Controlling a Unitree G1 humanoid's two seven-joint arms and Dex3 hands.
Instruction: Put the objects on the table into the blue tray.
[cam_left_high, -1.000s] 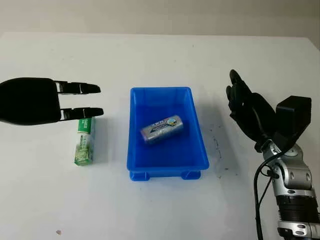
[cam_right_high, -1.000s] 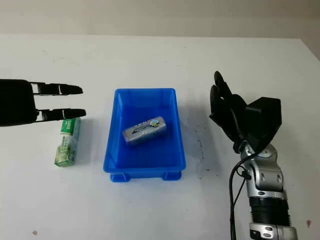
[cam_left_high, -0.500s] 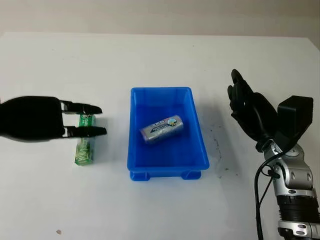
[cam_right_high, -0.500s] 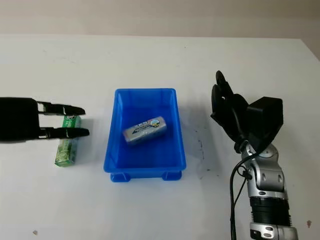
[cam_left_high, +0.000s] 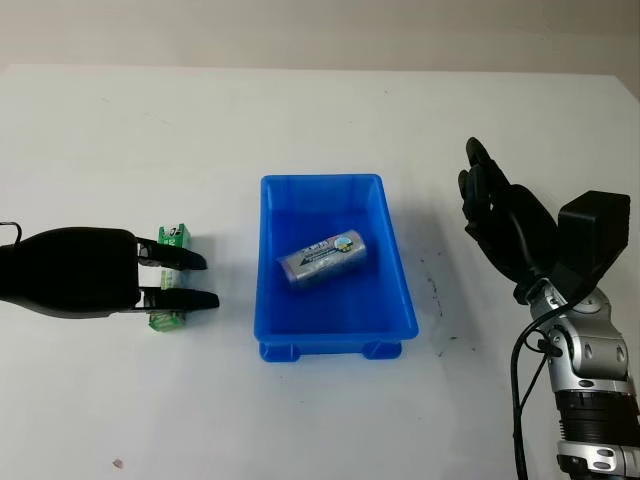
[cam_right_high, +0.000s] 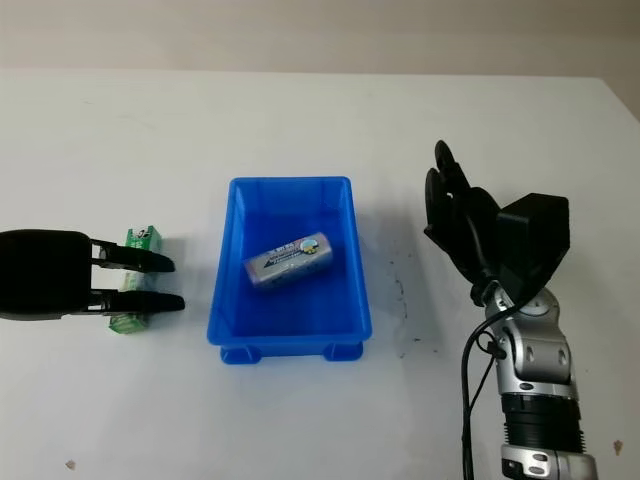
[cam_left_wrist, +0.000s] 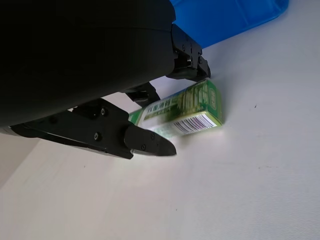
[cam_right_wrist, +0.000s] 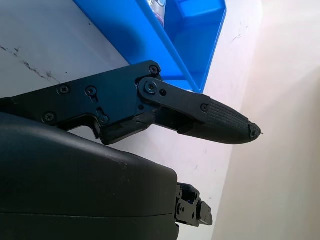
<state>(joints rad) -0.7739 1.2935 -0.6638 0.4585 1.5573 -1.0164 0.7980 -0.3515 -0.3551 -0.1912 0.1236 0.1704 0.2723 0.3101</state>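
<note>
We observe the white table (cam_left_high: 320, 120) bearing the blue plastic tray (cam_left_high: 335, 340), which holds a grey cylindrical packet (cam_left_high: 324, 258). The right hand (cam_left_high: 500, 222) hovers open beside the tray. The left hand (cam_left_high: 150, 282) straddles the green rectangular box (cam_left_wrist: 185, 107), fingers (cam_left_wrist: 145, 142) unclosed, holding nothing.

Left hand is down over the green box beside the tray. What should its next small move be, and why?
Probably close the fingers. The left hand is open with its fingers on either side of the green box, which lies on the table left of the blue tray. Nothing is gripped yet, so lifting now would likely leave the box behind. The right hand is parked right of the tray.
</note>
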